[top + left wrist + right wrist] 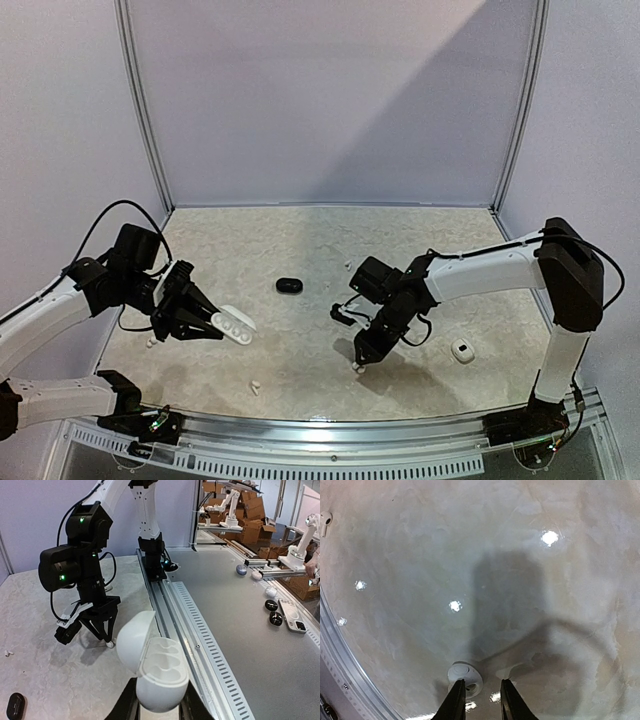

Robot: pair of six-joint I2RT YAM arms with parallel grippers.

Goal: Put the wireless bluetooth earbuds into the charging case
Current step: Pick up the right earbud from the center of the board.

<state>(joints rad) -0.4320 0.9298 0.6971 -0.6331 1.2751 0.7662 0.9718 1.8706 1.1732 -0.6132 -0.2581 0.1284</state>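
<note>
- Looking down, the top camera shows the left gripper (214, 322) clamped on an open white charging case (235, 325), the right gripper (359, 364) over a white earbud (358, 371).
- Left wrist and top camera both show the case's two bare sockets.
- Right wrist alone shows jaws narrowly parted, gripping nothing, earbud touching one fingertip (456, 690); a stemmed earbud (325, 523) lies well apart.

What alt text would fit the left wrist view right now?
The left end effector grips an open white charging case, both sockets empty. Beyond it, the right end effector points down at a white earbud on the table.
</note>
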